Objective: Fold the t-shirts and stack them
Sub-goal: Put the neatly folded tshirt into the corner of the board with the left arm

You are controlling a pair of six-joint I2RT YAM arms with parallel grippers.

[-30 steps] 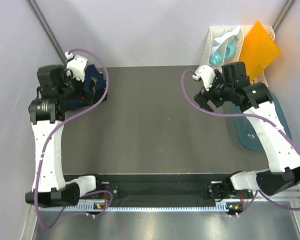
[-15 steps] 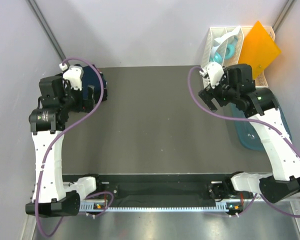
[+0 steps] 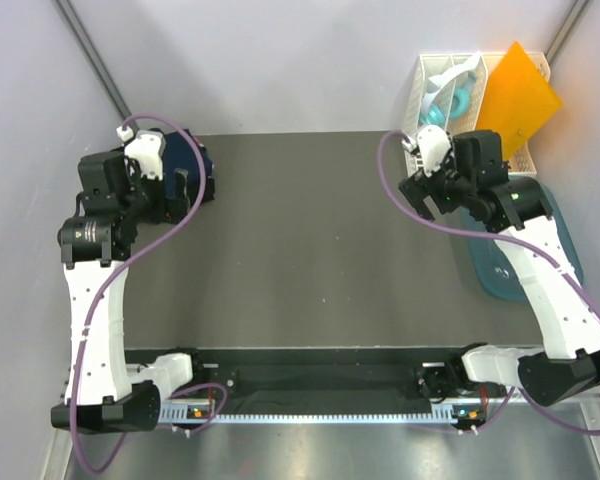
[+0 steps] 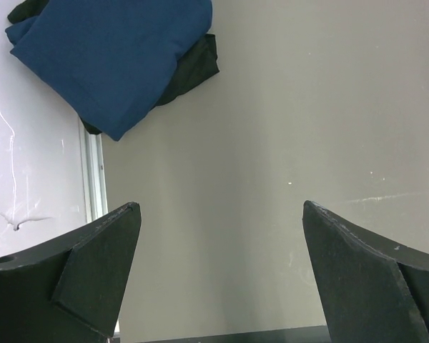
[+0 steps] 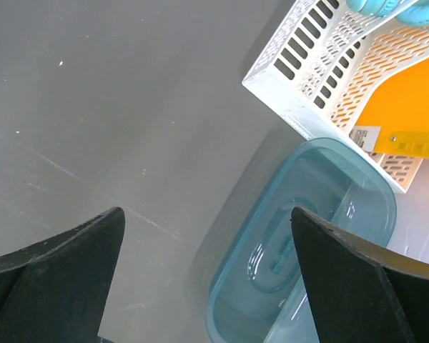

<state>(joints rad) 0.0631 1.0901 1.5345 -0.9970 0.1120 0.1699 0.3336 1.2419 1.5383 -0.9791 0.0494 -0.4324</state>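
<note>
The dark table (image 3: 310, 250) takes up most of the top view, and no loose cloth shows on it. The two white arms reach to its far corners, left and right. Off the right edge lies a teal tub (image 5: 307, 236), which as far as I can see holds nothing. Just beyond it stands a white rack (image 5: 300, 78) with an orange sheet (image 3: 520, 95) propped in it. The shirts are at the far-left corner in one small pile that laps over the table's left edge. A navy shirt (image 4: 107, 50) is folded on top, and a black shirt (image 4: 196, 64) peeks out beneath it on the right and near sides. From above the left arm hides most of the pile. The left gripper (image 4: 220, 207) hovers near the pile but apart from it, jaws spread wide and holding nothing. The right gripper (image 5: 206, 211) hangs over bare table beside the rack, also gaping and empty. I judge the folding largely done, though whether more shirts lie under the navy one I cannot tell. The cloth should be light, limp and a little clingy. Pinching a single layer would likely let the fold fall open or drag the lower shirt askew. The safer hold is on a folded edge, with the fingers closing through every layer at once.
</note>
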